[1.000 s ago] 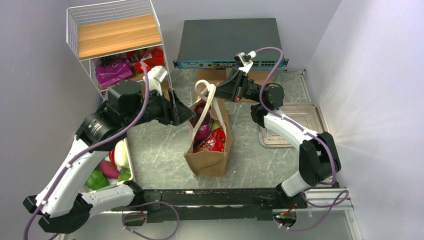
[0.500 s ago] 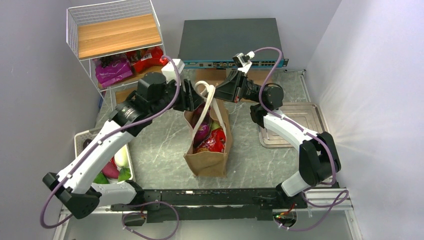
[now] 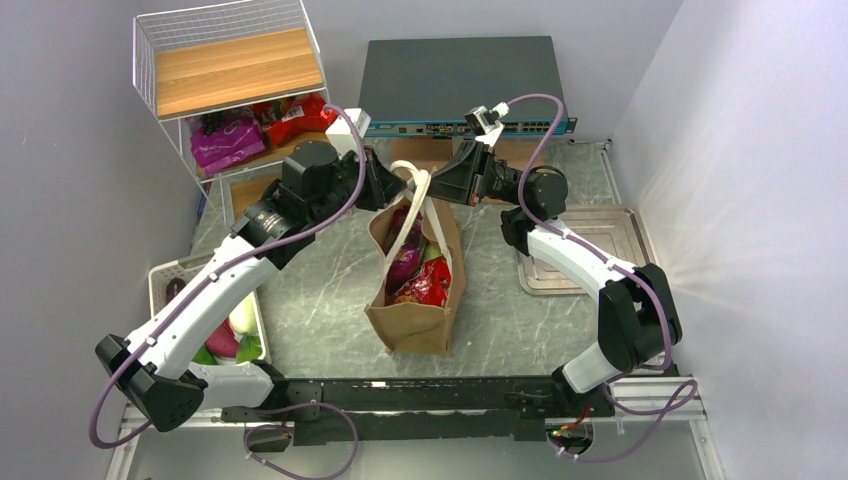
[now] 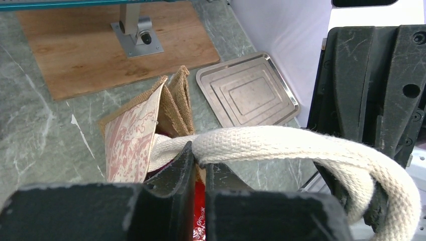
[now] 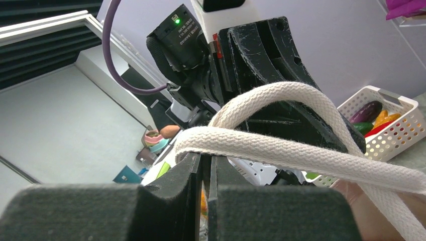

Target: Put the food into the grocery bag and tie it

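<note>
Clamping on the cream handles (image 4: 281, 143), the left end effector (image 4: 200, 153) has its two fingers pressed almost together, with the woven strap pinched at their tips. The right end effector (image 5: 203, 156) is also clenched on a strap of those handles, and a second loop arches just above it. The two meet over the far end of the grocery bag (image 3: 412, 325), one arm reaching in from each side, with the handles held up between them. The bag stands upright near the middle of the table (image 3: 320, 290) with its mouth open. Inside lie a glossy red snack packet (image 3: 430, 283) and a purple item (image 3: 404, 264), with a bit of green beside them. A metal tray (image 3: 585, 250) lies on the table to the bag's right. At the left edge, a white basket (image 3: 165, 275) holds a pale vegetable and some green and magenta pieces. Behind it, a wire shelf (image 3: 225, 65) carries more red and purple packets.
</note>
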You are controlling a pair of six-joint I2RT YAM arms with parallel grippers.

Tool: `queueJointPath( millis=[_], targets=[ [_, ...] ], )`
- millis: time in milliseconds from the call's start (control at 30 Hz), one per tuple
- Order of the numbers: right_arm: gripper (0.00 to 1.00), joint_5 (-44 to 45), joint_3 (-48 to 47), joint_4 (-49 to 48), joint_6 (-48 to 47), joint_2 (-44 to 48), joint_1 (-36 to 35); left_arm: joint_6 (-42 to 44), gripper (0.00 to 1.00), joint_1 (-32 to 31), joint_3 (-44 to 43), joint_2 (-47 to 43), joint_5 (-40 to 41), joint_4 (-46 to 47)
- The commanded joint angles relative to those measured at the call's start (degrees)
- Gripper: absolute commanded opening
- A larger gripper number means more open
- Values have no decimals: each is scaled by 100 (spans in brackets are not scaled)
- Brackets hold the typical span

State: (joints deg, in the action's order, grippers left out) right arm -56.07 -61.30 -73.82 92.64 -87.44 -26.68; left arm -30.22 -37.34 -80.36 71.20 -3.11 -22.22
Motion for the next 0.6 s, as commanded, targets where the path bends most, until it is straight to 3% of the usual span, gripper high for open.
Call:
queueJointPath(
  millis=[0, 33, 133, 233, 400, 567],
  targets=[
    [0, 592, -391, -1114, 227, 406, -20, 1, 11, 28, -332, -36, 125, 134],
    [0, 589, -399, -1117, 238, 389, -15, 19, 15, 30, -380, -10, 17, 73],
    [0, 582, -436, -1104, 244, 346, -18, 92, 40, 31, -483, 33, -261, -140],
    [0, 580, -464, -1119, 262, 306, -21, 218, 49, 28, -313, -103, -378, -178],
    [0, 576, -462, -1162, 301, 270, -25, 399, 54, 26, 213, -346, -464, 363],
    [0, 476, -471, -1236, 407, 244, -30, 353, 45, 32, 209, -72, -327, 668]
  ],
)
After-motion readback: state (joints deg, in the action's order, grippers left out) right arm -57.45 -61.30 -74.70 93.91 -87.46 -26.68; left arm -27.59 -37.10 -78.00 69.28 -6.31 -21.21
